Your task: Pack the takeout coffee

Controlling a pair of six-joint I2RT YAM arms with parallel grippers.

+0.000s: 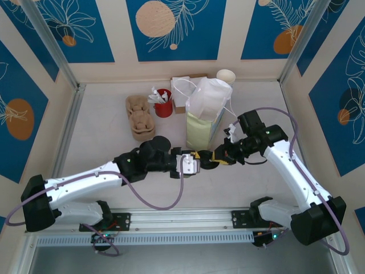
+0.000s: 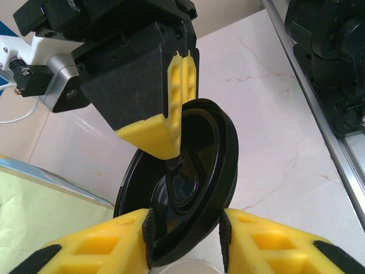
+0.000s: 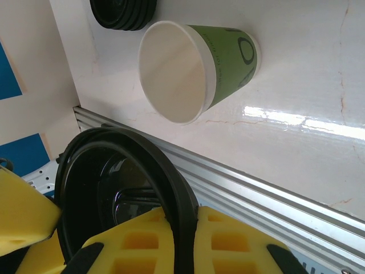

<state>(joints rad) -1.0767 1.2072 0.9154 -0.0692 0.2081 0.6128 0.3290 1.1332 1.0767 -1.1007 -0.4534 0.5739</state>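
Here, round black plastic lid [image 2: 197, 171] held by the right arm, left gripper [image 2: 186, 240] closing around its lower rim, right gripper [image 3: 182, 234] pinching its edge, pale lidless paper cup with green band [image 3: 228, 54] on white table [image 3: 302, 85], under the left gripper, apart.

Glossy black plastic lid [image 2: 197, 194]; matt paper cup [image 3: 194, 68]; smooth shiny tabletop [image 2: 274, 114]; brushed metal rail [image 3: 256, 188].

Light: bright and even, probably from overhead.
Shadows: faint, soft-edged on the table [image 1: 102, 131].
Glare: white streak across the tabletop in the right wrist view; dull sheen on the black lid [image 2: 219, 154].
Focus: nearest yellow fingers [image 3: 234, 240] slightly soft.
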